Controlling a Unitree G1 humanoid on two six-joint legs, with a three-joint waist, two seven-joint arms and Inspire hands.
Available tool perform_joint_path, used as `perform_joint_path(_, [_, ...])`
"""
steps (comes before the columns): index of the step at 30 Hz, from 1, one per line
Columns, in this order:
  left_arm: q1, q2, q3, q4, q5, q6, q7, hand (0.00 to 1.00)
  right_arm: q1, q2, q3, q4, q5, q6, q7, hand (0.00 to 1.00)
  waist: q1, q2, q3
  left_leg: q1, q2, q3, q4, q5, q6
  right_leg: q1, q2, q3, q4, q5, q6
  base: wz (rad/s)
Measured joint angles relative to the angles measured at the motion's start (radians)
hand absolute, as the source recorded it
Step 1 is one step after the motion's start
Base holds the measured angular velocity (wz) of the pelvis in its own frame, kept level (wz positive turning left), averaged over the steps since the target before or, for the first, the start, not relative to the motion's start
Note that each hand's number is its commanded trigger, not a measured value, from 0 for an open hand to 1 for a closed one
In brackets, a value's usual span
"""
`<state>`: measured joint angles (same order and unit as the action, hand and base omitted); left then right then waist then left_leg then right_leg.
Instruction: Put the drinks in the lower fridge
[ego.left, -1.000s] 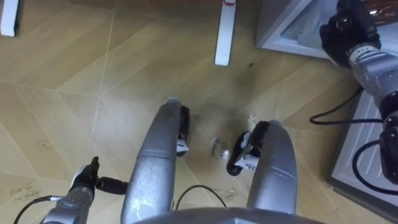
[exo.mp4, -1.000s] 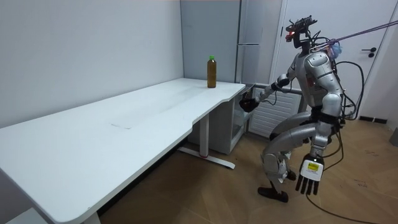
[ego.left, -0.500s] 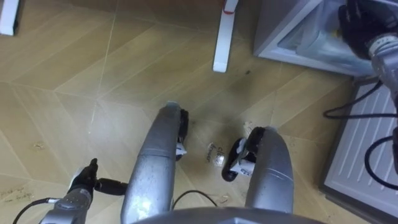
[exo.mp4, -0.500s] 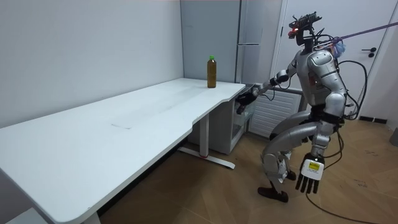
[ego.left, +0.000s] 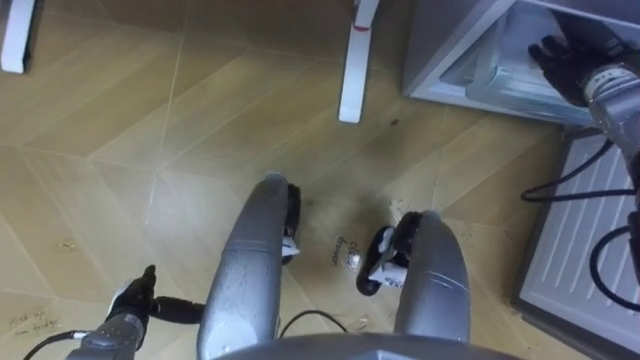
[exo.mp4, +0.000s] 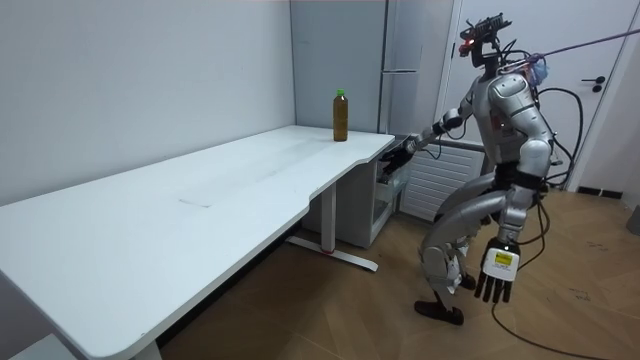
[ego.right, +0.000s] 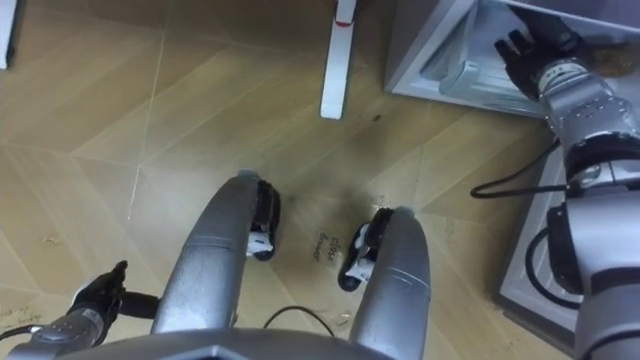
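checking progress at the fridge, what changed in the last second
The right hand has reached out and a little higher toward the open lower fridge, and the robot has straightened up somewhat. The bottle on the table and the hanging left hand stayed put.

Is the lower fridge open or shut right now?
Open: the lower fridge shows its interior, its door stands swung aside, and the right hand reaches inside.
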<state>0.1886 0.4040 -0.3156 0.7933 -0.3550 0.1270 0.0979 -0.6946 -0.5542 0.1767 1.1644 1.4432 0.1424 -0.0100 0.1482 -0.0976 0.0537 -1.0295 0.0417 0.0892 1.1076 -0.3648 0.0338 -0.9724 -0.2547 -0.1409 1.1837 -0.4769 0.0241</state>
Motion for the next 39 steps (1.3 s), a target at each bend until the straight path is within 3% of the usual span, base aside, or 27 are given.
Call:
perform_joint_path(5, [-0.001,-0.001,0.0,0.011,0.006,0.004,-0.004,0.0,0.014,0.0,0.033,0.003,-0.042,0.0,0.016,0.0,0.0,0.008,0.0005,0.052,-0.002,0.001,-0.038,0.003,-0.005,0.049,0.013,0.005,-0.036,0.005,0.008,0.0])
perform_joint_path(8, [-0.003,0.001,0.01,0.02,0.011,0.003,-0.022,0.0,0.054,0.0,0.037,0.003,-0.077,0.002,0.048,0.0,0.002,0.011,0.0,0.101,-0.002,-0.006,-0.08,0.008,-0.011,0.105,0.017,-0.012,-0.083,0.015,0.002,0.03])
perform_joint_path(12, [-0.007,0.001,0.01,0.052,0.012,-0.001,-0.053,0.0,0.104,0.001,0.037,0.003,-0.093,0.014,0.091,0.0,-0.002,0.014,-0.0001,0.172,-0.002,-0.008,-0.131,0.011,-0.014,0.18,0.031,-0.016,-0.143,0.022,0.01,0.0])
perform_joint_path(21, [-0.026,-0.005,0.116,0.135,0.046,-0.006,-0.085,0.0,0.212,0.0,0.005,0.046,-0.159,0.017,0.217,0.0,-0.029,0.027,-0.0063,0.325,0.004,-0.009,-0.235,0.013,-0.019,0.352,0.048,-0.046,-0.275,0.038,0.021,0.01])
perform_joint_path(23, [-0.023,-0.014,0.12,0.145,0.071,-0.007,-0.085,0.0,0.244,0.001,-0.016,0.052,-0.189,0.019,0.234,0.0,-0.03,0.042,-0.0128,0.369,0.005,-0.011,-0.264,0.013,-0.019,0.404,0.053,-0.059,-0.318,0.047,0.025,0.03])
perform_joint_path(24, [-0.023,-0.028,0.12,0.157,0.085,-0.005,-0.085,0.0,0.266,0.001,-0.03,0.054,-0.203,0.019,0.244,0.0,-0.035,0.054,-0.0199,0.403,0.005,-0.011,-0.29,0.015,-0.019,0.443,0.056,-0.065,-0.353,0.057,0.03,0.0])
perform_joint_path(27, [-0.016,-0.048,0.125,0.18,0.107,-0.003,-0.086,0.0,0.345,0.003,-0.072,0.053,-0.259,0.02,0.279,0.0,-0.037,0.069,-0.0313,0.506,-0.003,-0.009,-0.355,0.019,-0.019,0.553,0.059,-0.075,-0.427,0.068,0.041,0.04])
perform_joint_path(30, [-0.002,-0.058,0.161,0.173,0.201,-0.003,-0.09,0.0,0.409,0.01,-0.083,0.055,-0.318,0.01,0.313,0.0,-0.045,0.062,-0.0379,0.608,-0.003,-0.01,-0.428,0.028,-0.027,0.66,0.069,-0.091,-0.511,0.082,0.043,0.03])
perform_joint_path(33, [0.017,-0.066,0.177,0.166,0.269,-0.003,-0.103,0.0,0.469,0.042,-0.085,0.054,-0.363,0.012,0.341,0.0,-0.061,0.048,-0.0497,0.694,0.002,-0.014,-0.503,0.042,-0.04,0.752,0.086,-0.111,-0.602,0.102,0.04,0.05])
perform_joint_path(39, [0.047,-0.111,0.196,0.147,0.281,-0.007,-0.086,0.0,0.616,0.135,-0.083,0.033,-0.425,0.011,0.373,0.0,-0.075,0.037,-0.0537,0.853,0.016,-0.013,-0.614,0.054,-0.058,0.945,0.129,-0.14,-0.798,0.153,0.04,0.0])
